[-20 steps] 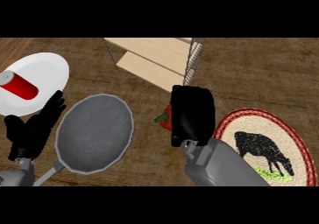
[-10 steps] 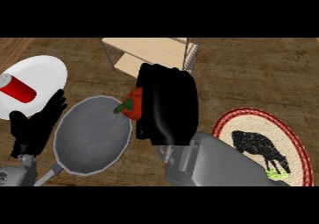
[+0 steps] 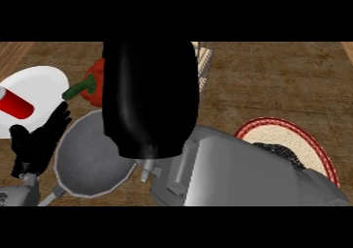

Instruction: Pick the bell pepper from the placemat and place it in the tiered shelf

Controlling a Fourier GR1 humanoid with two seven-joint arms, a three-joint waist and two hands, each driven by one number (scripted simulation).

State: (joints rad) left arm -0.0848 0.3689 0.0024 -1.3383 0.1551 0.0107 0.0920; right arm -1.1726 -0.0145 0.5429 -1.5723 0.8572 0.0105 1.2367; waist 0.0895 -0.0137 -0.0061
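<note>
My right hand [image 3: 149, 97] fills the middle of the head view, raised close to the camera, and is shut on the red bell pepper [image 3: 95, 89]. Only the pepper's red side and green stem show at the hand's left edge. The hand hides nearly all of the tiered shelf [image 3: 203, 63]; just a strip of its wire side shows at the upper right of the hand. The round placemat [image 3: 301, 140] with a red rim and a black animal picture lies at the right, partly behind my right forearm. At the left edge, my left hand [image 3: 38, 143] rests open.
A white plate [image 3: 43, 85] carrying a red can [image 3: 15, 102] sits at the far left. A grey pan [image 3: 90, 157] lies below the raised hand, its handle pointing to the lower left. Bare wooden counter shows at the upper right.
My right hand has lifted the pepper up and away from the placemat toward the shelf, coming much closer to the camera and covering the shelf. The left hand has stayed put.
</note>
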